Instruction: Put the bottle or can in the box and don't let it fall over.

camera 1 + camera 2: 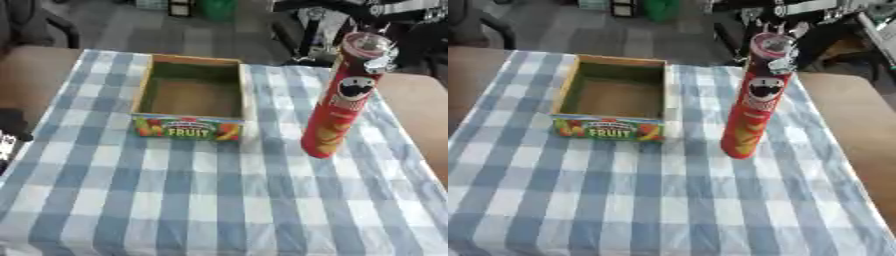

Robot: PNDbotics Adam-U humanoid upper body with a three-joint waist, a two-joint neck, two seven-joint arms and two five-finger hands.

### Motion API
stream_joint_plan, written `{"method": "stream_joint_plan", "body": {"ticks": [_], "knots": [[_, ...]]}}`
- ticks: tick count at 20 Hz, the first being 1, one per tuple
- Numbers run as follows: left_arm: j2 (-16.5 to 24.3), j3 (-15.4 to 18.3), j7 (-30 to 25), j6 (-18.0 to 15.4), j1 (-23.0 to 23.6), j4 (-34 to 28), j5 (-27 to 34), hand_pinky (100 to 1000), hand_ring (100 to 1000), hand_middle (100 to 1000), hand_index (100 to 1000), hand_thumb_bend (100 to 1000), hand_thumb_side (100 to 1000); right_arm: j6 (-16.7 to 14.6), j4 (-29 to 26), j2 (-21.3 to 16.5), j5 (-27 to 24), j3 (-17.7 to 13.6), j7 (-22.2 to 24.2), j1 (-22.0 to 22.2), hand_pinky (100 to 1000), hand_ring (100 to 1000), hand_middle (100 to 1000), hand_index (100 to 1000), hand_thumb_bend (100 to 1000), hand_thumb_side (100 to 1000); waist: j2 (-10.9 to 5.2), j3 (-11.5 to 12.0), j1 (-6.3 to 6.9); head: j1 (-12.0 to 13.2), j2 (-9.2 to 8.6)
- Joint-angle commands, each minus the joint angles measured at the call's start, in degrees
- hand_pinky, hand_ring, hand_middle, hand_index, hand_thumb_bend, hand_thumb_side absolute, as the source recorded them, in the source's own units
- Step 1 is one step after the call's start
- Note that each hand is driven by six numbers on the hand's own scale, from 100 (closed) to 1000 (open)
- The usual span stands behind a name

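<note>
left eye view: one tall red chip can stands on the blue checked cloth, to the right of the one open fruit box and apart from it; the can appears to lean slightly, top toward the far right. the box is empty inside, its printed front wall facing the camera. a dark shape at the left edge may be part of the left arm, but no hand can be made out there. right eye view: the same can, and at its top the right hand seems to be touching the lid area; whether the fingers are curled round it i cannot tell. judgement: the can is a stiff cardboard tube with a smooth, somewhat slippery skin, likely light and top-heavy in handling because it is tall and narrow. a hold round the mid body looks safer than the cap. count: can 1, box 1, no bottle seen.
</note>
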Motion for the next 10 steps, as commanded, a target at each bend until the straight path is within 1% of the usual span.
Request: {"method": "stream_joint_plan", "body": {"ticks": [1,5,9,10], "knots": [[0.39,-0.03,0.01,-0.11,-1.06,-0.97,0.21,685,511,529,684,399,641,0.16,-1.03,-2.55,-1.19,-1.75,-0.14,-2.52,333,468,652,786,181,443,-0.64,0.37,0.34,-0.01,0.37],[0.13,-0.27,-0.19,-0.13,-1.58,-1.0,0.39,685,511,529,684,400,640,0.35,-0.47,-1.82,-1.91,-2.29,-0.84,-5.18,330,466,649,784,177,444,-0.49,1.83,0.64,-0.45,0.31],[-0.51,-0.89,-0.79,-0.19,-2.82,-1.04,0.83,685,511,529,684,401,638,0.27,1.11,-0.58,-2.71,-2.92,-2.38,-8.62,320,458,643,780,173,439,0.07,4.55,1.03,-2.41,-0.77],[-0.64,-1.02,-0.93,-0.19,-3.12,-1.05,0.93,685,511,529,684,402,638,0.17,1.43,-0.33,-2.76,-2.98,-2.7,-9.28,318,456,644,781,150,468,0.23,5.2,1.07,-2.92,-1.08]]}}
